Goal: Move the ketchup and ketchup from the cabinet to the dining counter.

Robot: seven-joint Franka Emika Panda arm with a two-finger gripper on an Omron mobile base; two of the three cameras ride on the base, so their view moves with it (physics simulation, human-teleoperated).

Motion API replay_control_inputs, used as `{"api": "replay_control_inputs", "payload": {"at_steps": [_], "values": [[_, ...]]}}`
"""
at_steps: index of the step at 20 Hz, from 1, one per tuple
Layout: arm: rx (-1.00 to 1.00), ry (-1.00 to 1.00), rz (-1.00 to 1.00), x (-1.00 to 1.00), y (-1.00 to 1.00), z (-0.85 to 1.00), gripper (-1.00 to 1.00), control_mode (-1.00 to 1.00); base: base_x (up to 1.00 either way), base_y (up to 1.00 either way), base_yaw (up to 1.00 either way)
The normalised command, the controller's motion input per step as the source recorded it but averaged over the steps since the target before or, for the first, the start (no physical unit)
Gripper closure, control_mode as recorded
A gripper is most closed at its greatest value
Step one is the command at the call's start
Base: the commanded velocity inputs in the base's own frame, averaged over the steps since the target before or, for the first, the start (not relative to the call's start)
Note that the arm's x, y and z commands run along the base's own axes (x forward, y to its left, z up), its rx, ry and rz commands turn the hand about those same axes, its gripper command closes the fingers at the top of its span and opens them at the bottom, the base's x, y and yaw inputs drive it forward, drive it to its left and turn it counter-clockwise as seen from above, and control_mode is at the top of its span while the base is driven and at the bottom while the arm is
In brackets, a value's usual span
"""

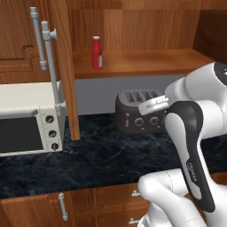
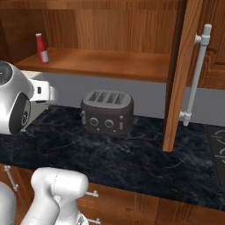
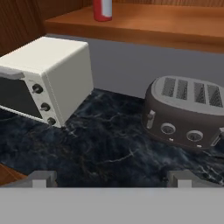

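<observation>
One ketchup (image 1: 97, 53) bottle, red with a conical top, stands upright on the open cabinet's wooden shelf (image 1: 146, 62). It also appears at the left end of the shelf (image 2: 101, 61) as the ketchup (image 2: 42, 48), and its lower part as the ketchup (image 3: 102, 9). My gripper (image 3: 113, 179) is open and empty, its two fingertips (image 3: 41, 179) wide apart. It hovers high over the black counter, in front of the bottle. The dining counter is out of view.
A dark four-slot toaster (image 1: 139, 111) and a white toaster oven (image 1: 26, 119) stand on the black marble counter (image 1: 102, 155) under the shelf. An open cabinet door (image 2: 178, 74) with a long silver handle (image 2: 195, 74) juts out; another open door (image 1: 66, 66) hangs by the oven.
</observation>
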Motion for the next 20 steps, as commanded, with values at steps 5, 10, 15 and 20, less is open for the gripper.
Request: {"api": "replay_control_inputs", "payload": {"at_steps": [5, 10, 15, 20], "values": [[0.00, -0.04, 0.00, 0.00, 0.09, 0.40, -1.00, -1.00, 0.00, 0.00, 0.00], [0.03, -0.08, 0.00, 0.03, 0.00, 0.15, -1.00, -1.00, 0.00, 0.00, 0.00], [0.06, -0.08, 0.00, 0.16, 0.00, 0.02, -1.00, -1.00, 0.00, 0.00, 0.00], [0.07, -0.10, 0.00, 0.21, 0.00, 0.05, -1.00, -1.00, 0.00, 0.00, 0.00]]}}
